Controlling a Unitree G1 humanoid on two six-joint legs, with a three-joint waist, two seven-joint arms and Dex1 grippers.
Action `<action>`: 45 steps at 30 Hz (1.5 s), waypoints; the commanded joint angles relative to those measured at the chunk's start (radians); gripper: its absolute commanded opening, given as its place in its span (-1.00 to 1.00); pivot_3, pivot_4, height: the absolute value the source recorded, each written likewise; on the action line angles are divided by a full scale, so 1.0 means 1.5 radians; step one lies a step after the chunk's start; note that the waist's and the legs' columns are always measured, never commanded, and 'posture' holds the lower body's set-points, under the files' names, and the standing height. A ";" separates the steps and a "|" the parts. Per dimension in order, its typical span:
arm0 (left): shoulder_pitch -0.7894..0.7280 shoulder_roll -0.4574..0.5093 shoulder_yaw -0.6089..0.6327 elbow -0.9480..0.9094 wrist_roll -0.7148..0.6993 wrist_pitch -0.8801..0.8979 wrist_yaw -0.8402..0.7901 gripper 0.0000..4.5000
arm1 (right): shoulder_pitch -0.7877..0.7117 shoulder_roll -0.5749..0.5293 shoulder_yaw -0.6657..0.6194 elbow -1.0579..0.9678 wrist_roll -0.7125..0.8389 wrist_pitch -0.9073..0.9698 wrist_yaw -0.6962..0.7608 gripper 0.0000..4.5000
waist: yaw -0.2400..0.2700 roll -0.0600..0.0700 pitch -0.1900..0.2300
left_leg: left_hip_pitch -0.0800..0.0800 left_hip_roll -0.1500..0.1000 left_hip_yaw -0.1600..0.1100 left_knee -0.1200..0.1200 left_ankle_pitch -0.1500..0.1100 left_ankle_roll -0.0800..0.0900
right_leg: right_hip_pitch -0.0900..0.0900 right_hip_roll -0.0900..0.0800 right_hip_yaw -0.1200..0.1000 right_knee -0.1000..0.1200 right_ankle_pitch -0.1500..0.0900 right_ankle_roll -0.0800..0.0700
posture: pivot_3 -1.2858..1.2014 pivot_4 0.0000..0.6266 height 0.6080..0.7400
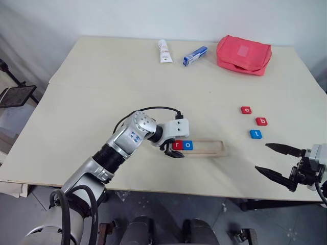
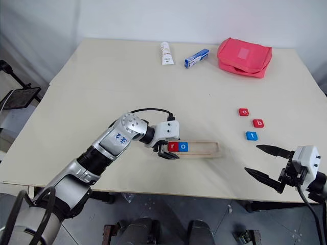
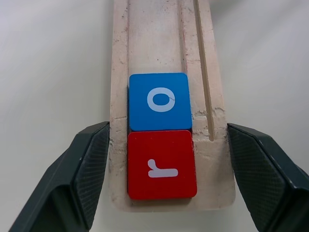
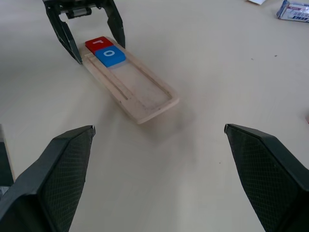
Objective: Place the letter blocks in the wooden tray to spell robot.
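- our left gripper [image 1: 172,149] straddles the near-left end of the wooden tray [image 1: 212,148], jaws gripping its sides; if it drags, we judge it could shove the tray and unseat the tiles.
- the red r [image 3: 161,164] and blue o [image 3: 160,101] sit in the groove, touching, between the fingers.
- the red o [image 1: 246,109], red b [image 1: 261,121] and blue t [image 1: 255,133] lie loose to the right.
- our right gripper [image 1: 278,162] hangs wide open and empty, near the t.
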 commanded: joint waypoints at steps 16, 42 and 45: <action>0.014 -0.037 0.001 -0.055 0.032 0.030 -0.018 0.52 | 0.031 0.001 -0.038 -0.041 0.011 -0.017 -0.040 1.00 | -0.001 0.000 0.000 | 0.000 0.000 0.000 0.000 0.000 0.000 | 0.000 0.000 0.000 0.000 0.000 0.000 | 0.03 -0.52 1.00; 0.036 0.007 0.288 -0.040 -0.170 -0.073 -0.020 0.99 | 0.079 0.044 -0.073 -0.147 0.042 0.057 -0.167 1.00 | -0.002 0.000 0.000 | 0.000 0.000 -0.001 0.000 0.000 0.000 | 0.000 0.000 0.000 0.001 0.000 0.000 | 0.03 -0.52 1.00; 0.055 0.027 0.317 -0.051 -0.200 -0.094 -0.041 0.99 | 0.088 0.055 -0.070 -0.172 0.042 0.072 -0.191 1.00 | -0.003 0.000 0.000 | 0.001 0.000 -0.001 0.000 0.000 0.000 | 0.000 0.000 0.000 0.001 0.000 0.000 | 0.03 -0.52 1.00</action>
